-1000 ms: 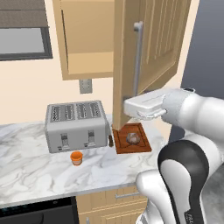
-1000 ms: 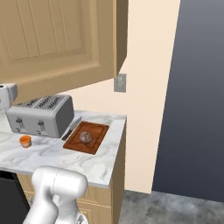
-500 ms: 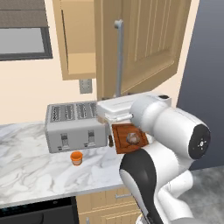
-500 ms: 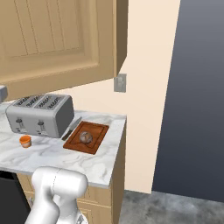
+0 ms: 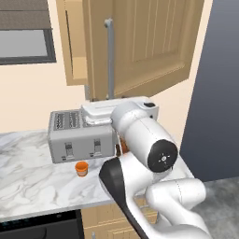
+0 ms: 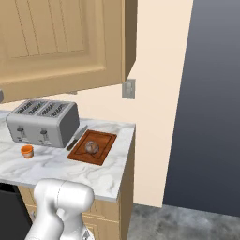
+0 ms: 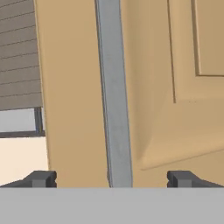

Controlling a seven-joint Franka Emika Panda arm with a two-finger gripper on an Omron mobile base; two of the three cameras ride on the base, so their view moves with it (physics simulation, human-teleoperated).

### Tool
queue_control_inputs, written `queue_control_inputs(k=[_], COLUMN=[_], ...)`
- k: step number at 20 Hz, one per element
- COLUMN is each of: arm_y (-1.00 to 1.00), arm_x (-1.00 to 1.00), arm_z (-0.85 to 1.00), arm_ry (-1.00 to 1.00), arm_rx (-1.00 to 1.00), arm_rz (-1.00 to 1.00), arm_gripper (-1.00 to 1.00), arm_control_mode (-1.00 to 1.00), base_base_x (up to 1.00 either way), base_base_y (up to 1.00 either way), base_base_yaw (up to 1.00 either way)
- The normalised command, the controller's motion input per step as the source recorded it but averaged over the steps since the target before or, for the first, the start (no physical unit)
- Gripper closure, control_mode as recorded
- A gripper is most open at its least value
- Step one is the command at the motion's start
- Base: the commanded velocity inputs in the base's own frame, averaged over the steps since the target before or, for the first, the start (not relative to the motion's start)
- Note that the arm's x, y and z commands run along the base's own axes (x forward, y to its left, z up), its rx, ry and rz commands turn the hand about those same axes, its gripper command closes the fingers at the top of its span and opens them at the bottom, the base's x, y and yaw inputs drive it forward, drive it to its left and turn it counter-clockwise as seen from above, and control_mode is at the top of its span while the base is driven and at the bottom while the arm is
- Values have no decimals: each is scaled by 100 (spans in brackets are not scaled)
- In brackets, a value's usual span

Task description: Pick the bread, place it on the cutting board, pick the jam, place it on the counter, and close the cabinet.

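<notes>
Since a second ago my arm had swung left, away from the cutting board [image 6: 93, 146] and across in front of the toaster [image 5: 81, 136], and the cabinet door [image 5: 142, 44] had come round with it, its face now turned more toward the left base camera. My gripper [image 7: 111, 179] stood spread wide, fingers [image 7: 41, 178] apart, pinching nothing. Straight ahead of it, between the two tips, ran the cabinet's long metal bar handle [image 7: 114, 96]; whether the tips touched the door I could not tell. Off to the gripper's left, past the door's edge, a grey-slatted window [image 7: 19, 65] showed.

Below and behind my hand, the bread [image 6: 92, 147] sat on the cutting board, near its middle, well apart from the gripper. A knife [image 6: 77, 137] lay between the board and the toaster. The jam [image 5: 81, 168] stood on the counter [image 5: 32, 179] just in front of the toaster, beneath my forearm's side and clear of the fingers. The cabinet [image 5: 77, 42] was not yet shut, the door standing out from its frame above the toaster.
</notes>
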Motion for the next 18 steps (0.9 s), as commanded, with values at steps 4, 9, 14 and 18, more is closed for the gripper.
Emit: queue_control_inputs(k=[4,9,14,18], arm_y=[17,12,4,1], arm_x=[52,54,66,66], arm_z=[0,0,0,0], arm_ry=[-6,-8,-7,-8], arm_rx=[0,0,0,0], arm_rz=[-13,-12,-8,-7], arm_gripper=[-100,-100,-100,-100], arm_control_mode=[-100,-100,-100,-100], base_base_x=[0,0,0,0], base_base_y=[0,0,0,0], base_base_yaw=[0,0,0,0])
